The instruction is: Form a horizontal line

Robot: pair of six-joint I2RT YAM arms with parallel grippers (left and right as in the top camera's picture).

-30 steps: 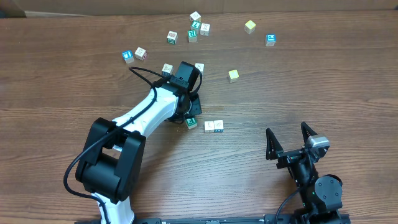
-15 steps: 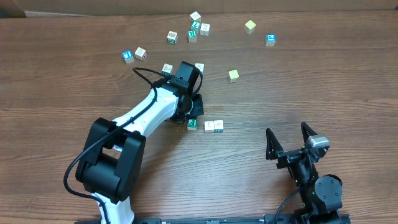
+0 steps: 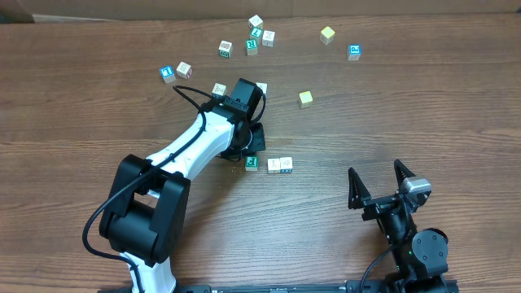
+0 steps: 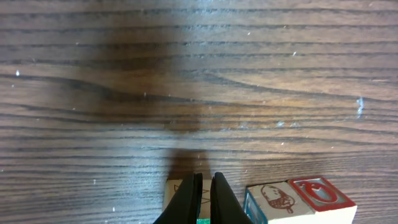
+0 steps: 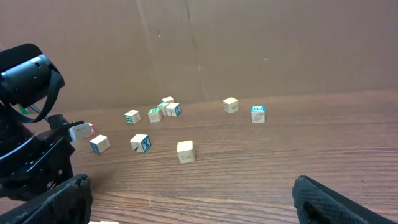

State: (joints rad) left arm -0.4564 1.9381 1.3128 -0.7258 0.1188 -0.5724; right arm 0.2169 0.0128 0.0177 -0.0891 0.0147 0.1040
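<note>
We see the horizontal line of small pale wooden alphabet cubes lying on the brown wood-grain table as two cubes touching edge to edge. In the left wrist view the bottom edge cuts them off; one shows a reddish print, the other a brown drawing and a blue side.

Just left of the line sits a single pale wooden cube with green print. From overhead a narrow strip of table seems to part it from the line (the wrist view hides that spot behind the fingers, so we cannot be certain).

The left gripper stands over this cube, its black jaws pressed together with nothing between them. We cannot tell whether the tips touch the cube.

The white and black left arm covers much of the table left of the line and half hides two pale cubes beyond it.

The right gripper rests well to the right of the line, nearer the robot's base, its jaws spread wide and empty.

More loose cubes lie scattered well beyond the line, their prints too small for us to read.
</note>
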